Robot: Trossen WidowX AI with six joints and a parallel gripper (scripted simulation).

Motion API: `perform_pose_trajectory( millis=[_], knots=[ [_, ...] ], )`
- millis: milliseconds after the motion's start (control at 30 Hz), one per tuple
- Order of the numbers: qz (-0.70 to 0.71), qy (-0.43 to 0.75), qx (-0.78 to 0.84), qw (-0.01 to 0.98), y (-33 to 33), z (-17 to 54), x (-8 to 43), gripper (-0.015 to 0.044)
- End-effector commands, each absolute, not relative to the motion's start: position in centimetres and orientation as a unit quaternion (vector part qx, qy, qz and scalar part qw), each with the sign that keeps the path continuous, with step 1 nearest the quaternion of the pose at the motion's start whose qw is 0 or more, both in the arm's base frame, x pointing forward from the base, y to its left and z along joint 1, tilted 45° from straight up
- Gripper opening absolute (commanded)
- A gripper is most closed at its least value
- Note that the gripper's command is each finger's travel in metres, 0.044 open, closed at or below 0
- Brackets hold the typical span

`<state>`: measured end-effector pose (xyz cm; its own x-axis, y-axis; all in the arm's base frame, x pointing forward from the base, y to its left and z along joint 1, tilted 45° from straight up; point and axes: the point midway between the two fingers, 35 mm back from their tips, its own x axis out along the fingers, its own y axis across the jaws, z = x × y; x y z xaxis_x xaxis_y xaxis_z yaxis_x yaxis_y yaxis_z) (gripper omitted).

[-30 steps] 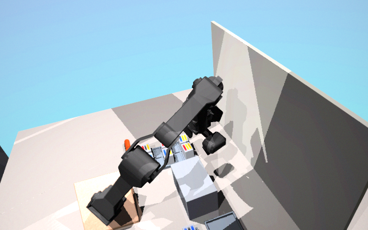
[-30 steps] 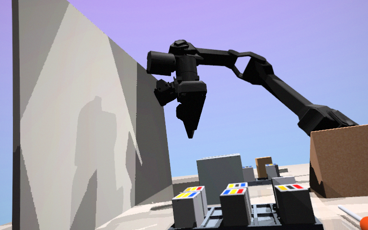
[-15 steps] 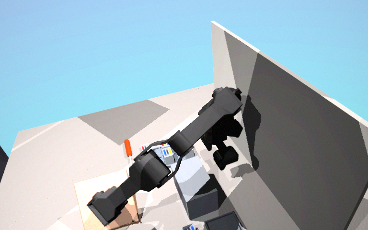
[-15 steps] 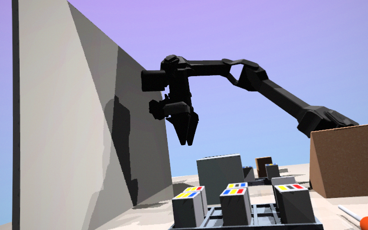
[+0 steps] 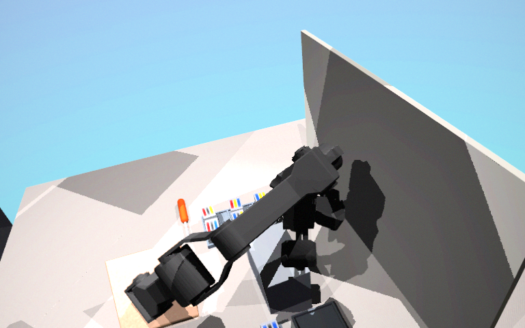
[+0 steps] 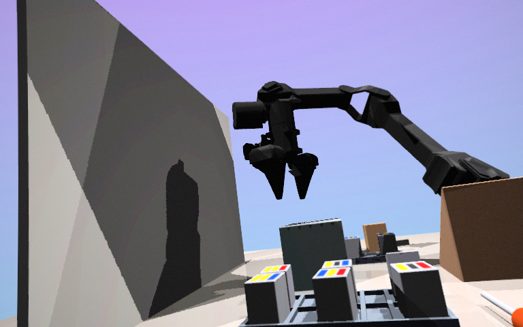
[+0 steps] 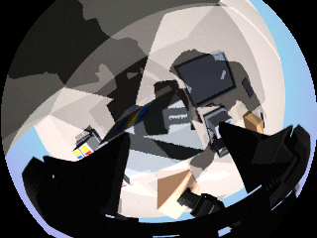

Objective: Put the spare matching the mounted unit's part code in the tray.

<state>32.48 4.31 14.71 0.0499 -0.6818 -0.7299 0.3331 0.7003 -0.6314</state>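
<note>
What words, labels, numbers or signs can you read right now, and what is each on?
No words or numbers are readable, only stripes.
Front row, exterior view:
Left block: yellow, yellow, blue.
Middle block: blue, yellow, red.
Right block: yellow, black, red.
Gray box: blue and yellow, too blurred for order.

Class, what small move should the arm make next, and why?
Probably shift the wrist to face the grey box's back more squarely: its stripes look slanted and shadowed, so the code is hard to read, and the open gripper holds nothing.
</note>
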Motion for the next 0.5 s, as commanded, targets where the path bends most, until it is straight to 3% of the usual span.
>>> perform_pose_trajectory(
  millis=[0, 467],
  knots=[
    [-0.425, 0.539, -0.057, 0.725, 1.8, 17.2, 29.3, 0.044],
    [-0.61, 0.29, 0.285, 0.68, -5.8, 19.2, 16.0, 0.044]
  ],
)
